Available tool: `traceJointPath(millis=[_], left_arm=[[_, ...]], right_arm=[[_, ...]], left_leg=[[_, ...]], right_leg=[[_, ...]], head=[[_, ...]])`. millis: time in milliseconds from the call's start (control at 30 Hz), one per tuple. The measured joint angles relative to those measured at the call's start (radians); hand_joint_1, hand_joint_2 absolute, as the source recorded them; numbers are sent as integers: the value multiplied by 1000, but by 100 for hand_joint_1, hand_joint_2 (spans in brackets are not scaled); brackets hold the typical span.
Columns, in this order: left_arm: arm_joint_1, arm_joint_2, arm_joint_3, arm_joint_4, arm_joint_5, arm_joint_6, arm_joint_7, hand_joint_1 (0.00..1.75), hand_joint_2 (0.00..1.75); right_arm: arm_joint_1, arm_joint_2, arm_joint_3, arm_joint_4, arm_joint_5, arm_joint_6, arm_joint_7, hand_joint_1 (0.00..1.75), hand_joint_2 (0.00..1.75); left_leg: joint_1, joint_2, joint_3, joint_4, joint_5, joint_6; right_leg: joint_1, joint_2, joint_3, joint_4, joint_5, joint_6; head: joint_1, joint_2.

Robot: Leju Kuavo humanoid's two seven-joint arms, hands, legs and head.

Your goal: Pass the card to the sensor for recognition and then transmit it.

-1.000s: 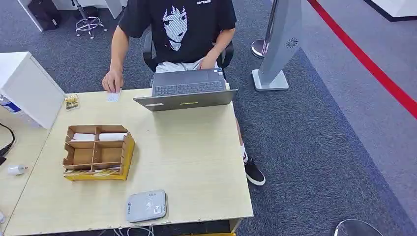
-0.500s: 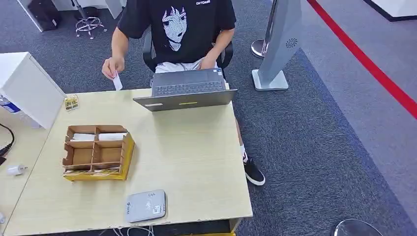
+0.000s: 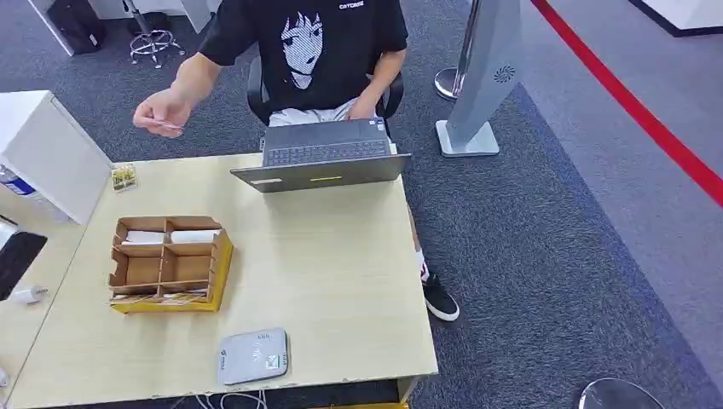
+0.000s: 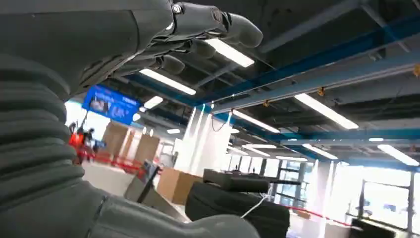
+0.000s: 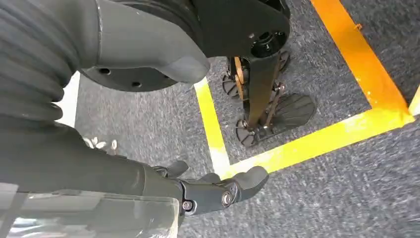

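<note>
Fingers, left hand: dark fingers reach out loosely, slightly curved, with nothing between them — seen in the left wrist view against ceiling lights and blue beams.
Fingers, right hand: lightly curled and apart, nothing in them, hanging over grey carpet crossed by yellow floor tape.
Card: a thin pale card pinched in the person's hand, held in the air beyond the far left corner of the table, off its surface.
Person: seated at the far edge of the table in a black printed shirt, one arm stretched out to the left side with the card.
Sensor: grey flat reader lying at the near edge of the table, slightly right of its middle; white cables hang under that edge.
Cardboard organiser: brown divided tray with yellow sides, on the left half of the table — white cards lie in its two far compartments, and the two compartments just nearer look empty.
Laptop: open, at the right end of the far edge, in front of the person.
Small yellowish object: at the far left corner of the table; too small to tell what it is.
</note>
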Motion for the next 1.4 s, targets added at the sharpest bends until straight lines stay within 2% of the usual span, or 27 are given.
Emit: traceJointPath(millis=[33, 133, 200, 333, 433, 467, 700, 1100, 1300, 1400], left_arm=[[-41, 18, -34, 58, -45, -8, 3, 0, 175], [-165, 67, -151, 237, -102, -36, -10, 0, 175], [-226, 82, -225, 346, -118, -41, -14, 0, 175], [-287, 83, -333, 471, -123, -32, -5, 0, 175], [-305, 84, -383, 515, -121, -32, 1, 0, 175], [-309, 84, -398, 524, -120, -32, 5, 175, 175], [-316, 90, -457, 538, -103, -31, 10, 175, 175], [-319, 94, -473, 538, -94, -25, 10, 175, 175], [-307, 106, -473, 528, -68, 11, 7, 175, 175], [-260, 106, -470, 468, -24, 49, -21, 175, 175]], right_arm=[[-1, -3, 6, 0, 8, 3, -1, 0, 175], [-2, -9, 21, 0, 22, 3, -1, 0, 175], [-2, -13, 26, 0, 30, 4, -3, 0, 175], [-2, -15, 36, 0, 41, 5, -2, 0, 175], [-1, -16, 41, 0, 48, 1, 3, 0, 175], [-1, -16, 42, 0, 51, -1, 6, 0, 175], [0, -21, 43, 0, 66, -5, 19, 0, 175], [2, -23, 43, 0, 69, -5, 23, 0, 175], [3, -23, 45, 0, 83, -8, 18, 0, 175], [3, -23, 45, 0, 76, -14, 10, 0, 175]], left_leg=[[0, 0, 0, 0, 1, 0], [0, 1, -1, 0, 3, 0], [0, 2, -1, 0, 3, 0], [-1, 4, -2, 0, 3, 0], [-1, 6, -2, 0, 3, 1], [-1, 6, -3, 0, 3, 1], [-1, 7, -4, 0, 3, 1], [-1, 7, -5, 0, 3, 1], [-1, 7, -5, 0, 3, 1], [-1, 7, -5, 0, 2, 0]], right_leg=[[0, 0, 0, 0, 1, 0], [0, 2, -1, 0, 3, 0], [0, 3, -1, 0, 4, 1], [0, 5, -2, 0, 4, 1], [-1, 7, -3, 0, 4, 1], [-1, 7, -3, 0, 4, 1], [0, 8, -5, 0, 4, 1], [0, 8, -5, 0, 4, 1], [0, 8, -5, 0, 4, 1], [0, 8, -5, 0, 4, 1]], head=[[0, 0], [-1, 0], [-1, 0], [0, 0], [-1, 0], [0, 0], [-1, 0], [-1, 0], [-1, 0], [0, 0]])
